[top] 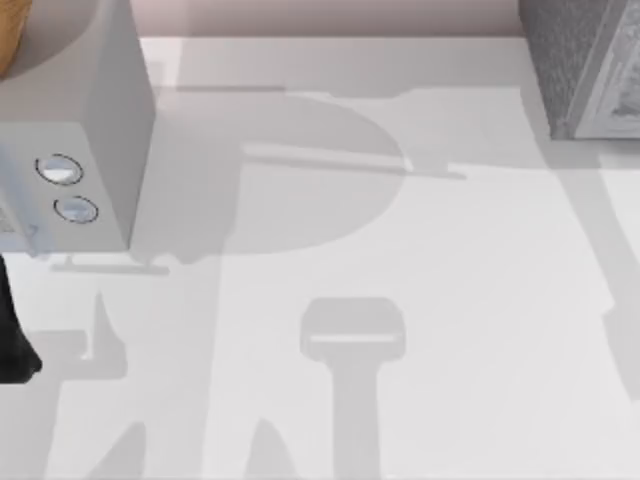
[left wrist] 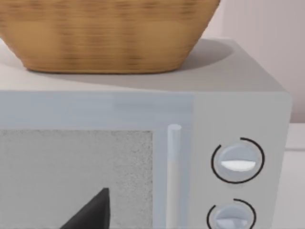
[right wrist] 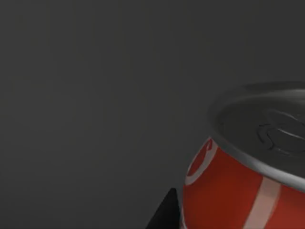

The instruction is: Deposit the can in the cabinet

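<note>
The can (right wrist: 238, 191) is seen close up in the right wrist view, against a dark grey, shadowed backdrop that is judged to be the cabinet's interior. The cabinet (top: 570, 70) is placed at the table's two o'clock corner. The right gripper's state cannot be told, so release and withdrawal are judged still outstanding. The left arm is parked at nine o'clock, facing the pale dialled box (left wrist: 238, 162) topped by a basket (left wrist: 109, 33).
</note>
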`<action>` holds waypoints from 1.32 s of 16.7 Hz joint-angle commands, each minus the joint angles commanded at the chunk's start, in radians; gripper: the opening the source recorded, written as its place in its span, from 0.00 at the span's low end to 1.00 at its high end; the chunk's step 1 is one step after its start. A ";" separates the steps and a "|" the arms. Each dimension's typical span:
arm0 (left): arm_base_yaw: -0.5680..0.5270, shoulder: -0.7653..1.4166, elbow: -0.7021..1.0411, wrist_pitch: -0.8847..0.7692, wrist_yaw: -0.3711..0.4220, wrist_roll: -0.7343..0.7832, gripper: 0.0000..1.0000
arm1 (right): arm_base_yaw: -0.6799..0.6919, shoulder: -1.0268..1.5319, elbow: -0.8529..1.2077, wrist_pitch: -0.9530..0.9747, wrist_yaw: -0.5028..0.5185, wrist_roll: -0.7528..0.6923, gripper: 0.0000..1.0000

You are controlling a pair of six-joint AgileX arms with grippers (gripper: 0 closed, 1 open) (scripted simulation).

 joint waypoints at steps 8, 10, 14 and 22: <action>0.000 0.000 0.000 0.000 0.000 0.000 1.00 | -0.037 0.283 0.377 -0.098 -0.026 0.002 0.00; 0.000 0.000 0.000 0.000 0.000 0.000 1.00 | -0.038 0.288 0.383 -0.100 -0.027 0.002 0.00; 0.000 0.000 0.000 0.000 0.000 0.000 1.00 | -0.038 0.288 0.383 -0.100 -0.027 0.002 0.08; 0.000 0.000 0.000 0.000 0.000 0.000 1.00 | -0.038 0.288 0.383 -0.100 -0.027 0.002 0.68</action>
